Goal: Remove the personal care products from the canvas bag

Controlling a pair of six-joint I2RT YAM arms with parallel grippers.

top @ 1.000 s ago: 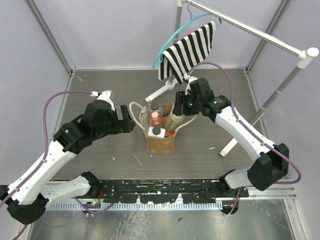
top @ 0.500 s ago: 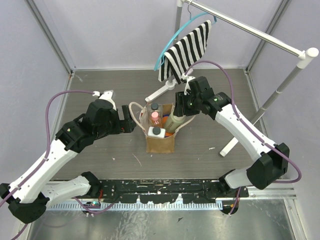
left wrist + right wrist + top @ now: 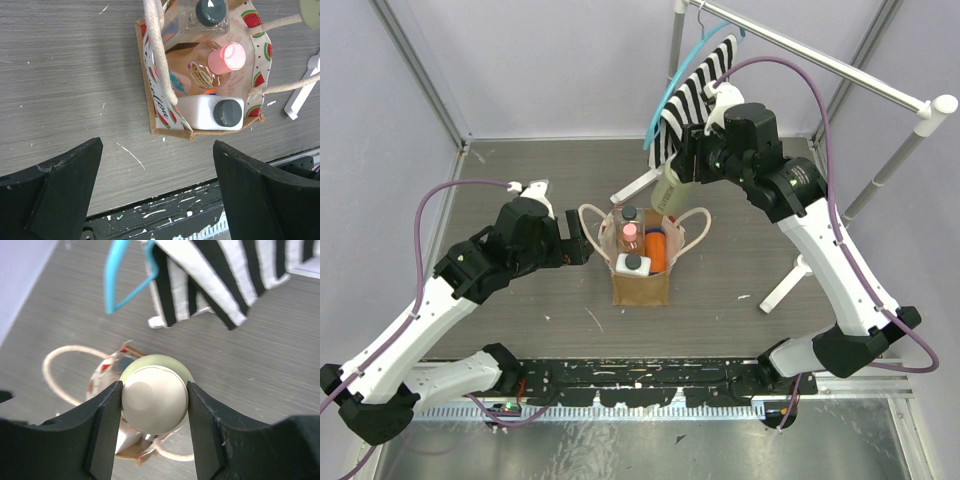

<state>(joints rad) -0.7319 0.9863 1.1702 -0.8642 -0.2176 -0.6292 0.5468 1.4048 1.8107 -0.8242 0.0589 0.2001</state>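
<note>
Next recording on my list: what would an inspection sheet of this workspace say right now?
Surface: grey wood-grain table, a few white scuffs.
Job's things: canvas bag upright; white bottle, orange bottle and dark-capped bottle inside it; cream bottle held above the bag.
Clutter: striped cloth on a blue hanger, hung from the rack.
Pincers: left pincer open, empty, beside the bag; right pincer shut on the cream bottle.
Cables: purple cable looping off each arm, clear of the bag.
Surroundings: pale walls, metal frame; nothing else seen.
</note>
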